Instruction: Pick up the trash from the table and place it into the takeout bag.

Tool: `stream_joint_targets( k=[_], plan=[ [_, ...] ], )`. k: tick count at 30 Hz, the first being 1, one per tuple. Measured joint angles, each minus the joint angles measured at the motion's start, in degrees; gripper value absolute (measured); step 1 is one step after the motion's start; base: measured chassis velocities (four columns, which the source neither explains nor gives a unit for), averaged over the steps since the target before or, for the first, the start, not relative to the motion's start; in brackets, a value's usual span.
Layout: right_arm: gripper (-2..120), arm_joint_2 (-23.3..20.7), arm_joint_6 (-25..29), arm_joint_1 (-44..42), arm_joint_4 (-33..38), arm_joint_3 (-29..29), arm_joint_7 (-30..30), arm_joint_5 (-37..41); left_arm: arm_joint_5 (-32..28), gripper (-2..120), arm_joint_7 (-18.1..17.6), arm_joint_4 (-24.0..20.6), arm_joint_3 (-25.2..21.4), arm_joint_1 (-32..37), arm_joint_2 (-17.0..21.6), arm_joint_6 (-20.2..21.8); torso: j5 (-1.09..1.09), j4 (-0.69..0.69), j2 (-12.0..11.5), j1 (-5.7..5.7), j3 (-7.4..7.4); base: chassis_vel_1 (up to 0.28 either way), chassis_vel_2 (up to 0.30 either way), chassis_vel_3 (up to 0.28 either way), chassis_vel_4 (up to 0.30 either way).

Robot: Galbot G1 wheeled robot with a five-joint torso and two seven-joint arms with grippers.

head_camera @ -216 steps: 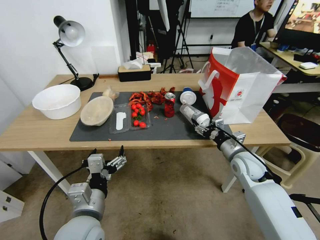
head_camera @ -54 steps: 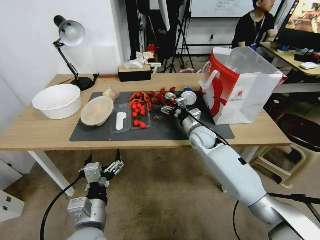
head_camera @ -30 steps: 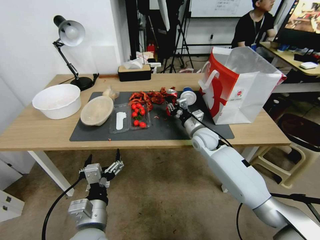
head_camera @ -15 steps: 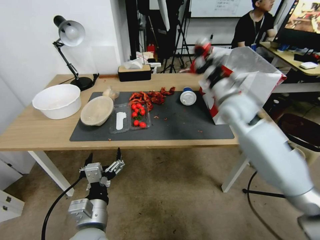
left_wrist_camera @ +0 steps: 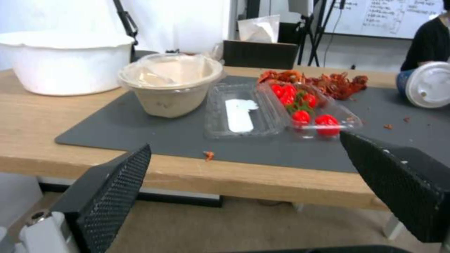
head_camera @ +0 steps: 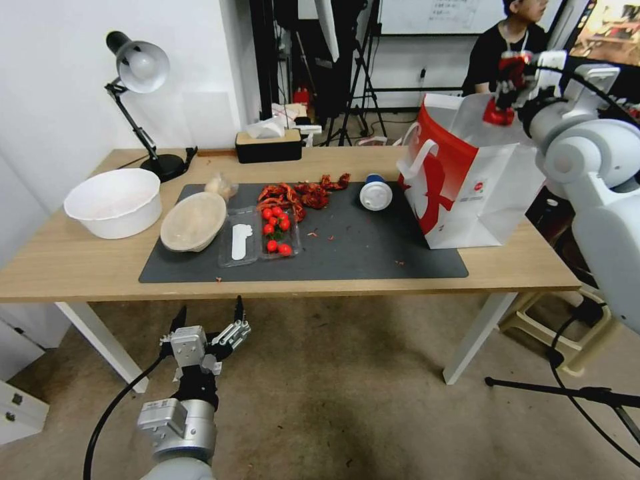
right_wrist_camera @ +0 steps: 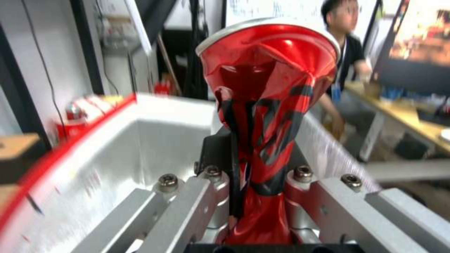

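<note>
I have the right gripper (head_camera: 508,90) raised over the open mouth of the takeout bag (head_camera: 497,193), its jaws clamped hard on the red drink can (right_wrist_camera: 269,95), which is crushed flat where they pinch it; in the right wrist view the can hangs above the bag's white interior, so I judge this item is at the drop but not yet released. What remains on the table (head_camera: 80,267), taking the bag as my landmark: one blue cup with a white lid (head_camera: 375,195) lying on its side just beside the bag's red panel, then farther off along the dark mat the shallow beige bowl (head_camera: 193,221) and the small wrinkly bundle (head_camera: 222,185) behind it. The left gripper (head_camera: 208,328) hangs below the table's front edge, jaws apart, holding nothing. I can see a small red logo on the bag's white face, but I cannot read it, nor any print on the can.
</note>
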Motion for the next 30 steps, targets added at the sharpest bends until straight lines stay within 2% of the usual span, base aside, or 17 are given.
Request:
stream_joint_targets(
  k=[6,9,12,14,16,18,20,22,23,25,26,29,30],
  plan=[
    [7,1.2,-4.5,1.9,-1.9,-2.3,3.3,2.9,0.0,100,0.3,0.0,0.1,0.2,0.1,0.3,-0.01,0.02,0.0,0.0,0.0,0.0,0.0,0.0,0.0],
    [7,1.4,-4.8,2.3,-1.9,-2.9,3.9,3.6,-0.1,100,0.7,-0.1,0.0,0.3,0.2,0.3,-0.02,0.02,0.0,0.01,0.0,0.0,0.0,0.0,0.0],
    [13,1.6,-4.8,2.4,-1.8,-3.4,4.4,3.5,-0.1,100,1.4,-0.5,-0.1,0.5,0.4,1.1,-0.01,0.01,0.0,0.01,0.0,0.0,0.0,0.0,0.0],
    [24,1.7,-4.8,2.4,-1.8,-3.7,5.3,3.6,-0.1,100,1.4,-0.9,-0.1,0.5,0.4,1.6,-0.01,0.0,0.0,0.0,0.0,0.0,0.0,0.0,0.0],
    [28,1.6,-4.8,2.4,-1.8,-3.8,5.6,3.7,-0.1,100,1.4,-1.0,-0.1,0.4,0.3,1.7,-0.01,0.0,0.0,0.01,0.0,0.0,0.0,0.0,0.0],
    [39,1.5,-4.7,2.2,-1.8,-4.1,6.5,4.4,0.2,100,1.7,-1.2,-0.1,0.4,0.2,1.7,-0.01,0.0,0.0,0.0,0.0,0.0,0.0,0.0,0.0],
    [42,1.4,-4.7,2.0,-1.8,-4.2,6.6,4.5,0.3,100,1.8,-1.3,0.0,0.5,0.2,1.7,-0.01,0.0,0.0,0.01,0.0,0.0,0.0,0.0,0.0],
    [52,1.2,-4.6,1.7,-1.5,-4.3,6.8,4.7,0.6,100,2.3,-1.8,0.1,0.8,0.3,1.7,-0.01,0.0,0.0,0.0,0.0,0.0,0.0,0.0,0.0],
    [52,1.2,-4.6,1.7,-1.5,-4.3,6.8,4.7,0.6,100,2.3,-1.8,0.1,0.8,0.3,1.7,-0.01,0.0,0.0,0.0,0.0,0.0,0.0,0.0,0.0],
    [64,0.9,-4.5,1.5,-1.1,-4.4,6.9,4.7,0.6,100,2.4,-2.2,0.0,0.9,0.3,1.7,-0.01,0.0,0.0,0.0,0.0,0.0,0.0,0.0,0.0],
    [64,0.9,-4.5,1.5,-1.1,-4.4,6.9,4.7,0.6,100,2.4,-2.2,0.0,0.9,0.3,1.7,-0.01,0.0,0.0,0.0,0.0,0.0,0.0,0.0,0.0],
    [77,0.6,-4.5,1.2,-0.8,-4.5,6.8,4.5,0.6,100,2.4,-2.2,0.0,1.1,0.3,1.6,-0.01,0.0,0.0,0.01,0.0,0.0,0.0,0.0,0.0],
    [77,0.6,-4.5,1.2,-0.8,-4.5,6.8,4.5,0.6,100,2.4,-2.2,0.0,1.1,0.3,1.6,-0.01,0.0,0.0,0.01,0.0,0.0,0.0,0.0,0.0]
  ],
)
